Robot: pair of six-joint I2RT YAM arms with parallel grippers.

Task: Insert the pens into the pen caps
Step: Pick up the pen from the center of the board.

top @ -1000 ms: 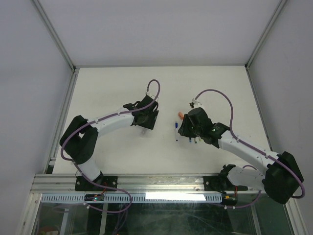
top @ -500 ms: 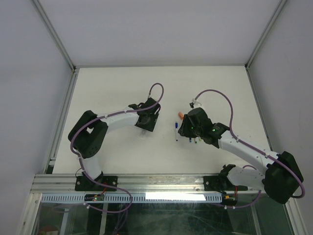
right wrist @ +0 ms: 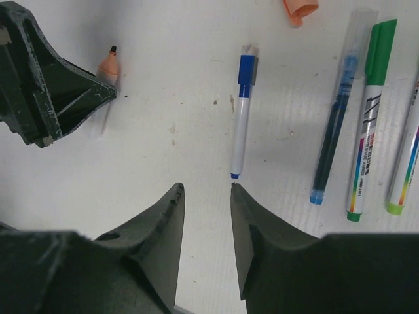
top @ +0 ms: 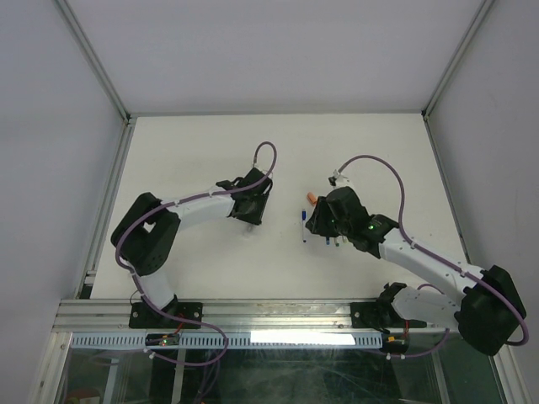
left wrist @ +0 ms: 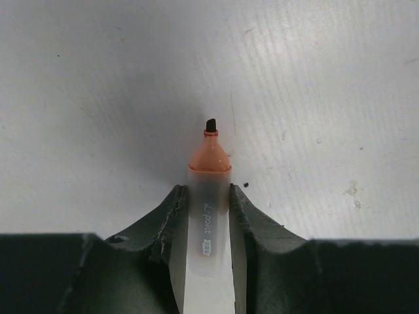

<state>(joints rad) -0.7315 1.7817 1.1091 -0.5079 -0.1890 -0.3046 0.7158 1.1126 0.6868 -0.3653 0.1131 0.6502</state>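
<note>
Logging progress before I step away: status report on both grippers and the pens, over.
Left gripper shut on orange-tipped pen. Right gripper open, near blue pen. Orange cap lies apart; nothing blocking.

Your left gripper (left wrist: 207, 193) has closed.
Its jaws have narrowed onto the orange-tipped pen (left wrist: 209, 160), now pressing both sides of the barrel; your left arm (top: 181, 209) seems to have shifted its elbow slightly, though overhead it's hard to judge.
</note>
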